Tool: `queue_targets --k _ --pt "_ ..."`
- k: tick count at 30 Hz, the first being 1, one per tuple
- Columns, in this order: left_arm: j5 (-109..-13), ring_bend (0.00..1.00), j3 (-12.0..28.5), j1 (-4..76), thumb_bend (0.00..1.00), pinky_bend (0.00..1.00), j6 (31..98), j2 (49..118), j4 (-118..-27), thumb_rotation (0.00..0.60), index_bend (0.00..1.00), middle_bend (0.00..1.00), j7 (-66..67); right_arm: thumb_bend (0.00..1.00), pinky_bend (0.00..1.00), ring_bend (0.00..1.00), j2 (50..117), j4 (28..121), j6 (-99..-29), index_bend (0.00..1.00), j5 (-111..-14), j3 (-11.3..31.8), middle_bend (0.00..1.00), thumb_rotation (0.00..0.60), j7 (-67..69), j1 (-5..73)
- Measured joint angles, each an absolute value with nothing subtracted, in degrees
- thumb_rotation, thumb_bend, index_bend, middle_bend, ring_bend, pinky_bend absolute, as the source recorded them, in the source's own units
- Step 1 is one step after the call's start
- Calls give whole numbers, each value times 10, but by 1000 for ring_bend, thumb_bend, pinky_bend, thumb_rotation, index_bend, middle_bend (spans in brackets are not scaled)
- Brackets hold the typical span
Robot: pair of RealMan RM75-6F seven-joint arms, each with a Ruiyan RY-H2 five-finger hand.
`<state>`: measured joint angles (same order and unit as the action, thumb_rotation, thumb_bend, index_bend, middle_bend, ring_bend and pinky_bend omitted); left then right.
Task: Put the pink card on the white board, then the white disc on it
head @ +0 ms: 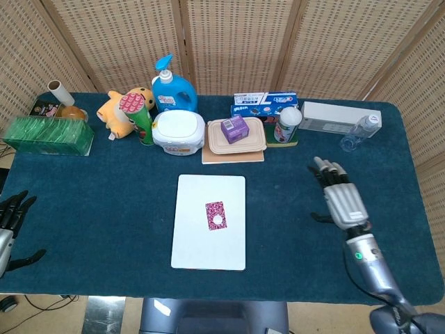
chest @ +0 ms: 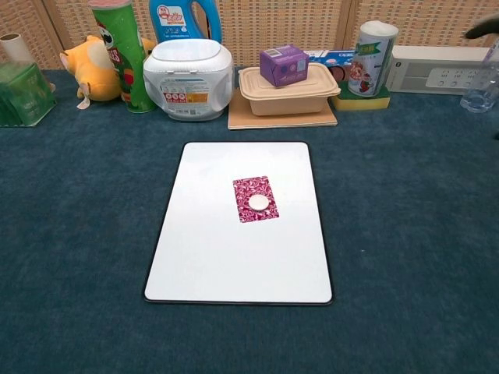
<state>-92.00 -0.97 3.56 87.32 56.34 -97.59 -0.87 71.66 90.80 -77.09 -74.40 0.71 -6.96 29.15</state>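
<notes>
White disc (chest: 260, 202) is seen resting on the pink card (chest: 256, 199), near the card's centre, and the card is laid flat on the white board (chest: 234, 257) a little above the board's middle. In the head view the same stack is found at the centre of the frame (disc (head: 217, 220) on card (head: 216, 215) on board (head: 201, 243)). The board lies on the blue table cloth (chest: 78, 234).

The right hand (head: 341, 197) is shown at the right of the head view, well apart from the board, held over the cloth with its fingers spread and nothing grasped. The left hand (head: 12, 212) is glimpsed at the lower left edge of the head view, fingers apart and likewise holding nothing.

Along the top of the chest view a row of items is lined up: a plush toy (chest: 84, 58), a green tube can (chest: 123, 54), a white lidded tub (chest: 188, 78), and a beige food container (chest: 287, 92) with a small purple box (chest: 284, 64) set on its lid. A clear bottle (chest: 482, 86) is placed at the upper right edge.
</notes>
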Motion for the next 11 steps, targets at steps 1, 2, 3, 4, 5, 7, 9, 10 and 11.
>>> queue_targets --k 1,2,3,4,5,7,9,10,11 --pt "-920 0 -10 36 83 75 873 564 -977 600 0 0 -6 0 0 0 703 896 -784 63 -756 -3 0 600 -52 274" --pt "-921 0 -11 35 83 75 872 564 -977 600 0 0 -4 0 0 0 693 891 -793 63 -764 -10 0 600 -39 262" --pt "-922 0 -11 35 83 75 873 565 -978 600 0 0 -3 0 0 0 684 888 -802 63 -771 -16 0 600 -27 251" --pt "-922 0 -11 34 83 75 875 566 -978 600 0 0 0 0 0 0 674 886 -814 63 -778 -23 0 600 -12 236" --pt "-923 0 -11 33 83 75 877 567 -979 600 0 0 3 0 0 0 668 884 -825 63 -782 -29 0 600 -4 223" --pt "-922 0 -11 32 83 75 879 570 -980 600 0 0 9 0 0 0 656 878 -854 63 -796 -41 0 600 8 193" --pt "-921 0 -10 31 84 75 879 571 -981 600 0 0 13 0 0 0 648 871 -877 63 -809 -49 0 600 18 170" --pt "-920 0 -10 31 83 75 879 572 -981 600 0 0 14 0 0 0 644 864 -885 63 -817 -53 0 600 25 158" --pt "-920 0 -10 30 83 75 879 572 -982 600 0 0 15 0 0 0 643 859 -888 63 -820 -55 0 600 31 151"
